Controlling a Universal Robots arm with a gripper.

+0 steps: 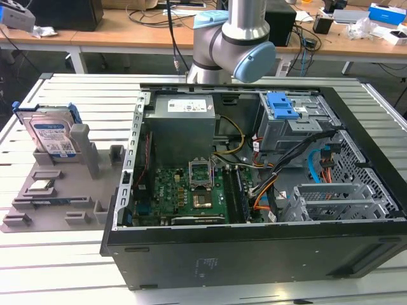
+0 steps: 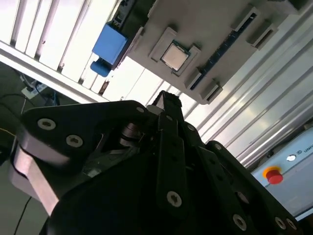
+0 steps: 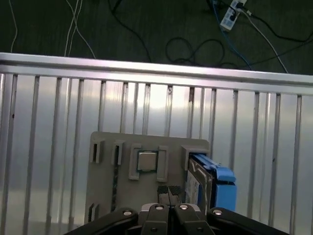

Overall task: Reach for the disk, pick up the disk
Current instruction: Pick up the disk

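The disk point(image 1: 53, 136) stands on edge in a slot of a grey fixture plate point(image 1: 60, 204) at the exterior view's left, its silver face and blue-and-white label showing between blue side rails. In the first wrist view the disk point(image 3: 204, 182) lies well below my gripper point(image 3: 168, 190), close beside the fingertips in the picture. The fingers are shut together with nothing between them. In the second wrist view the gripper point(image 2: 168, 101) hangs high over the plate, and a blue rail of the disk point(image 2: 110, 44) shows at the plate's edge.
A small square processor chip point(image 1: 40, 185) point(image 3: 146, 160) point(image 2: 174, 56) sits in a pocket of the fixture plate. An open computer case point(image 1: 254, 178) lies on the slatted metal table point(image 1: 76, 267). Cables and a power strip point(image 3: 230, 14) lie on the floor beyond the table edge.
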